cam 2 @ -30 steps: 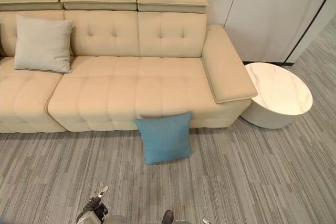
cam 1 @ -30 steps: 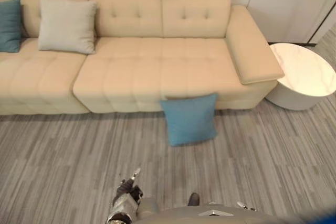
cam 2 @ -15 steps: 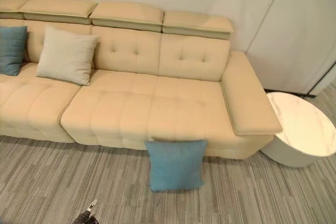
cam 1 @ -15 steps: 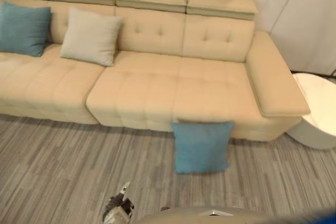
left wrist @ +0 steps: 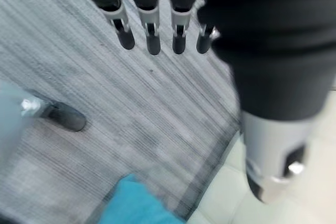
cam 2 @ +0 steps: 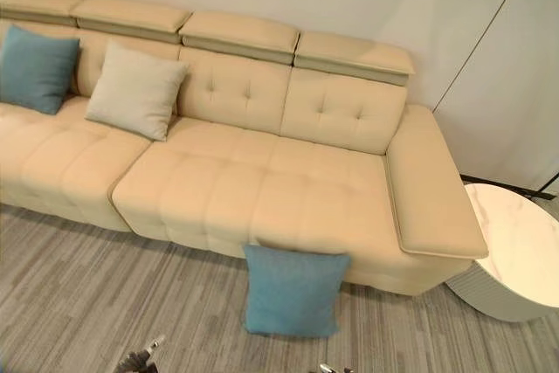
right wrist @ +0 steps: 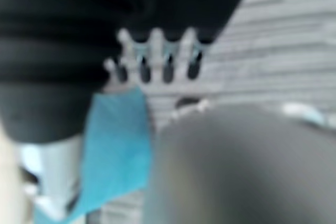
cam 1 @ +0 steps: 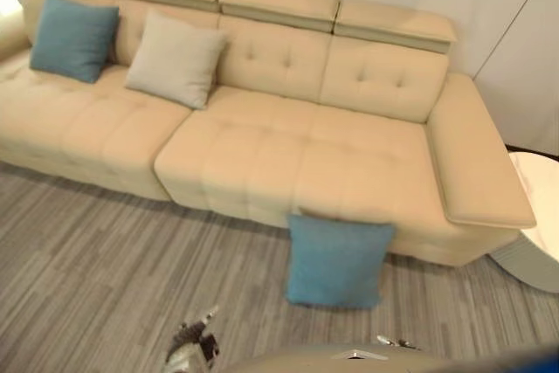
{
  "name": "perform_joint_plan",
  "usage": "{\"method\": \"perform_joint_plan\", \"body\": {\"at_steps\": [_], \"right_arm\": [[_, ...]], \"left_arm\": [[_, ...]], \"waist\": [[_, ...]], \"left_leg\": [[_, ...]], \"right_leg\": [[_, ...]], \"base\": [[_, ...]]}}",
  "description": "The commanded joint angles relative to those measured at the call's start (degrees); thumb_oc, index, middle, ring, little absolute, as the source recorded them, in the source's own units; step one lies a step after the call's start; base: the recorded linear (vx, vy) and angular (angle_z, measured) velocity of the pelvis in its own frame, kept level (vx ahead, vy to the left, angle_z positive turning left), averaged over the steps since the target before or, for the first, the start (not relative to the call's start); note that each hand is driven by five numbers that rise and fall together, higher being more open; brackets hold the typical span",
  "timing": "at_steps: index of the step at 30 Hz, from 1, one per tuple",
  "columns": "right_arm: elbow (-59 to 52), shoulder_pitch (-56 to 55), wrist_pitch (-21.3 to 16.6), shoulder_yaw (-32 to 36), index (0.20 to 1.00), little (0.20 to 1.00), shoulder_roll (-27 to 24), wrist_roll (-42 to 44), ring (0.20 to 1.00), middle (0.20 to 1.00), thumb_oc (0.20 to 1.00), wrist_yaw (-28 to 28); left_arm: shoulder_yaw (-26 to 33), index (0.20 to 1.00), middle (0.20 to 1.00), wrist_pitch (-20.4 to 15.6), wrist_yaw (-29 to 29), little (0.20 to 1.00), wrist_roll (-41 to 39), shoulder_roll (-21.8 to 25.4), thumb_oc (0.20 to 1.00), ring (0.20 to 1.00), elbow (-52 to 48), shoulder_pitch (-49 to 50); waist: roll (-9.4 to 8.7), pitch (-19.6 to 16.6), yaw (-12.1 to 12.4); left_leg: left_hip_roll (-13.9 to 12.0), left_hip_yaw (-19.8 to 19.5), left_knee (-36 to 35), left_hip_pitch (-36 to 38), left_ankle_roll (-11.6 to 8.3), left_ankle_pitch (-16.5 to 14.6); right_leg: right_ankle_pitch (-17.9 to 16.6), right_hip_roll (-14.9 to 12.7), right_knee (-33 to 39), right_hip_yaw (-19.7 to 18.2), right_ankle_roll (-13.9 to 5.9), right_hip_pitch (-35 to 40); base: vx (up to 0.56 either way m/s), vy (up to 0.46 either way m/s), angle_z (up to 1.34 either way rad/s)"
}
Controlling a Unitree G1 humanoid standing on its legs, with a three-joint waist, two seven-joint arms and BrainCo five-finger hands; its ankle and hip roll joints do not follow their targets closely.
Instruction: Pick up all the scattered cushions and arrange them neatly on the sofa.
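Both hands, left (left wrist: 157, 30) and right (right wrist: 152, 61), are hanging empty with fingers straight; blue cushion (cam 1: 336, 261) is leaning against sofa (cam 1: 288, 163) ahead, nearer the right.

1 cushion (cam 1: 335, 260) leans against the sofa (cam 1: 288, 155) front; 2 cushions (cam 1: 122, 50) sit on its left

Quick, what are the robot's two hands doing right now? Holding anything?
Left hand: open, fingers straight, holding nothing, above the grey striped carpet.
Right hand: open, fingers straight, holding nothing.
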State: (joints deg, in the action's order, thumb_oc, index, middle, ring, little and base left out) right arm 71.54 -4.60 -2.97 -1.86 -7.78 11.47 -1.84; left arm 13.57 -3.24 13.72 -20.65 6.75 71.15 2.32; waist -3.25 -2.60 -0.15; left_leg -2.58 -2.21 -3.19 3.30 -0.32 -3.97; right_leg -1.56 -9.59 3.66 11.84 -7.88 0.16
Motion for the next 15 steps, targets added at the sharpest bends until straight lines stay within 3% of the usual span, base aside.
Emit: {"method": "perform_joint_plan", "body": {"at_steps": [1, 4, 5, 6, 7, 8, 9, 11, 15], "right_arm": [[-0.2, 1.0, -1.4, 0.0, 1.000, 1.000, 1.4, -1.8, 1.000, 1.000, 1.000, 0.8], [-4.7, 4.3, -1.8, 0.3, 1.000, 1.000, -2.4, -2.6, 1.000, 1.000, 1.000, 0.8], [-4.7, 4.4, -1.8, 0.3, 1.000, 1.000, -2.4, -2.6, 1.000, 1.000, 1.000, 0.7], [-6.4, 9.4, -1.8, 0.7, 1.000, 1.000, -5.1, -1.8, 1.000, 1.000, 1.000, 0.4], [-7.2, 11.9, -1.6, 1.0, 1.000, 1.000, -6.6, -1.6, 1.000, 1.000, 1.000, 0.4], [-7.2, 12.0, -1.6, 1.0, 1.000, 1.000, -6.6, -1.6, 1.000, 1.000, 1.000, 0.3], [-8.0, 18.5, -1.2, 1.6, 1.000, 1.000, -10.0, -0.8, 1.000, 1.000, 1.000, 0.4], [-7.7, 22.7, -0.9, 1.6, 1.000, 1.000, -11.9, -0.2, 1.000, 1.000, 1.000, 0.3], [-5.0, 35.0, -0.5, 1.3, 1.000, 1.000, -18.4, 1.7, 1.000, 1.000, 1.000, -0.2]], "left_arm": [[1.4, 1.000, 1.000, -0.6, -0.9, 1.000, 1.7, 0.8, 1.000, 1.000, -0.1, -3.2], [-0.8, 1.000, 1.000, 0.9, -7.4, 1.000, 2.7, 1.5, 1.000, 1.000, -7.3, -6.0], [-0.8, 1.000, 1.000, 0.9, -7.4, 1.000, 2.7, 1.5, 1.000, 1.000, -7.3, -6.0], [-0.2, 1.000, 1.000, 1.0, -7.7, 1.000, 1.1, 3.4, 1.000, 1.000, -9.1, -11.7], [-0.5, 1.000, 1.000, 1.1, -8.1, 1.000, 1.0, 4.3, 1.000, 1.000, -9.2, -14.2], [-0.5, 1.000, 1.000, 1.0, -8.1, 1.000, 1.0, 4.3, 1.000, 1.000, -9.2, -14.3], [-1.1, 1.000, 1.000, 0.6, -8.9, 1.000, 0.6, 8.4, 1.000, 1.000, -9.1, -20.8], [-1.2, 1.000, 1.000, 0.3, -9.1, 1.000, 0.0, 10.4, 1.000, 1.000, -8.9, -24.4], [-0.1, 1.000, 1.000, -1.0, -8.5, 1.000, -4.0, 14.9, 1.000, 1.000, -9.8, -33.8]], "waist": [[-1.22, -0.4, 0.1], [-0.21, 1.9, -0.7], [-0.21, 1.8, -0.8], [0.06, 5.2, -1.1], [0.04, 6.3, -1.2], [0.02, 6.1, -1.3], [0.10, 8.1, -1.8], [0.12, 7.8, -2.1], [0.35, 5.0, -3.3]], "left_leg": [[3.0, 0.3, 0.1, -0.4, 0.62, 1.2], [1.3, -1.1, 5.3, -5.9, -1.08, -0.1], [1.4, -1.1, 5.5, -6.1, -1.08, -0.2], [1.3, -2.0, 9.7, -12.4, -1.50, -0.2], [1.7, -2.4, 11.7, -15.8, -1.56, -0.2], [1.8, -2.5, 12.0, -16.3, -1.55, -0.3], [2.5, -2.9, 16.0, -23.5, -1.75, -0.4], [3.4, -3.1, 18.5, -28.2, -1.67, -0.7], [5.1, -2.7, 28.9, -44.5, -1.50, -3.5]], "right_leg": [[-0.4, -1.4, -4.1, -2.2, -0.97, -0.2], [4.7, 0.3, -11.1, -1.7, 2.08, -5.8], [4.8, 0.3, -11.3, -1.7, 2.09, -6.0], [6.8, 0.8, -18.2, -1.6, 2.81, -12.8], [7.4, 0.8, -20.7, -1.6, 3.00, -16.2], [7.5, 0.7, -21.0, -1.7, 3.00, -16.6], [8.1, 0.6, -25.8, -2.0, 2.79, -23.9], [8.8, 0.1, -28.6, -2.0, 2.55, -28.3], [12.6, -2.3, -38.7, -3.7, 3.17, -42.2]], "base": [[0.07, -0.254, 0.04], [-0.02, -0.200, -0.03], [-0.28, -0.119, 0.14], [-0.33, -0.057, 0.19], [-0.33, -0.057, 0.37], [-0.40, -0.018, 0.34], [-0.40, -0.007, 0.37], [-0.34, 0.018, 0.22], [-0.14, 0.042, 0.11]]}}
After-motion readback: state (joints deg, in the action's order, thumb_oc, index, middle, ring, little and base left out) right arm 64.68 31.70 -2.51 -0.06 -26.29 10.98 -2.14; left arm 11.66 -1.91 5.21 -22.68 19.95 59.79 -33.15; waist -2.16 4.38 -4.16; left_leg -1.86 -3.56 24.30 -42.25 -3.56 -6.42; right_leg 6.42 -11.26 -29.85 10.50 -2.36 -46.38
